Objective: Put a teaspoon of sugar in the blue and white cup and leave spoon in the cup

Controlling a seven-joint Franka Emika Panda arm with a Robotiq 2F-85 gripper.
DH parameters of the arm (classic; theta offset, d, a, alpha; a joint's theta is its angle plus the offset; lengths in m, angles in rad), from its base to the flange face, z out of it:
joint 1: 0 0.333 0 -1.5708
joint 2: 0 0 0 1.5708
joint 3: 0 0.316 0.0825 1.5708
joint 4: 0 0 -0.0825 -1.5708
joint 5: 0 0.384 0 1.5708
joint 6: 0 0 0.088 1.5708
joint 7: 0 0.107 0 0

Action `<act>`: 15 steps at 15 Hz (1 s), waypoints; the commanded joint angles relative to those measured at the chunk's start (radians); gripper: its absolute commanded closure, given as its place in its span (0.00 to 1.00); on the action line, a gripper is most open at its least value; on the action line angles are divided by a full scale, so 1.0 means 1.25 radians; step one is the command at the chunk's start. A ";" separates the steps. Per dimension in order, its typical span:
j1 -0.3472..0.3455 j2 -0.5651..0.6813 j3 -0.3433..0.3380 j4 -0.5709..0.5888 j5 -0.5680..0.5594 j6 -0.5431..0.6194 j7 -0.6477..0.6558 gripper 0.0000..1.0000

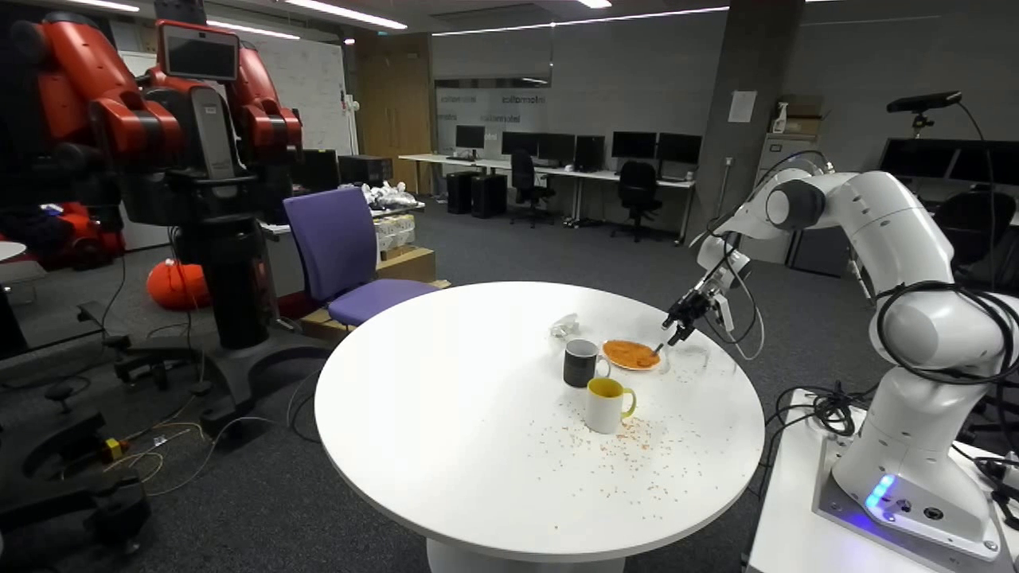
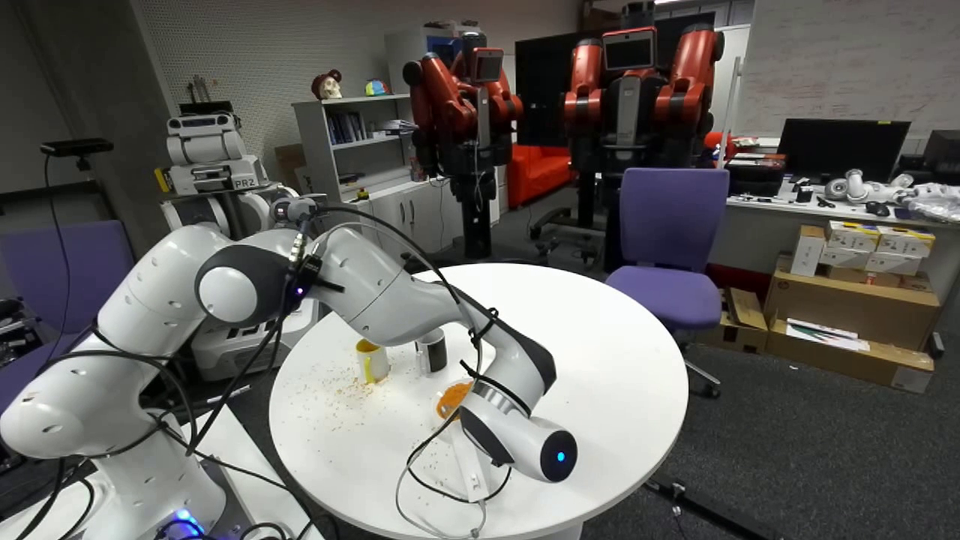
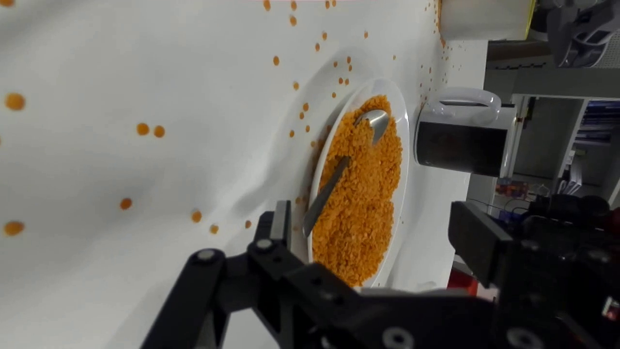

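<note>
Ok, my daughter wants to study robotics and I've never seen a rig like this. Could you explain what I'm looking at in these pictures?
The machine is a white robot arm with a black tool for grasping at its end. Two pictures come from cameras outside the robot; the close-up comes from one on its wrist, so things look turned sideways there.

On the round white table stand a dark-and-white mug and a white mug with a yellow inside. Near them sits a white plate of orange grains, with a spoon partly buried in them. More grains are scattered on the table.

Nothing is held: the tool is open, close to the spoon's handle.
</note>
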 commanded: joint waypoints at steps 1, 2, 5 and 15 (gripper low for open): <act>0.007 0.005 0.005 0.005 0.001 0.022 0.021 0.13; 0.009 0.007 0.004 0.005 0.000 0.024 0.021 0.14; 0.014 0.016 0.003 0.005 -0.003 0.034 0.021 0.14; 0.015 0.023 0.008 0.009 0.008 0.057 0.026 0.31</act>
